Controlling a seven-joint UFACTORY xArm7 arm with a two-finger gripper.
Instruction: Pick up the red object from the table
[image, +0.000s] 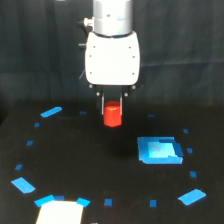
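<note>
Exterior view. The single arm (112, 17) descends from the top edge at centre, its silver cylindrical wrist joined to a white rounded housing (112, 59). Below the housing the gripper (112, 106) points straight down, with two thin dark fingers (103, 106) flanking a small object. The red object (112, 115), a stubby red-orange block, sits upright between the fingers, its top face just under the housing's lower edge; the fingers are clenched against its left and right sides, grasping it. Whether its base touches the table (75, 150) or is raised off it cannot be told from this angle.

The table is a flat matte black surface filling the lower part of the scene. To the right of the red object and nearer the camera lies a large blue square patch (160, 150), well apart from the block. Small blue tape pieces are scattered in a loose ring: an elongated strip (51, 111) at far left, a diamond-shaped piece (22, 185) at near left, another diamond-shaped piece (192, 196) at near right, and tiny squares between them. At the near edge, left of centre, a pale rectangular shape (60, 212) with blue corners is cut off by the frame.
</note>
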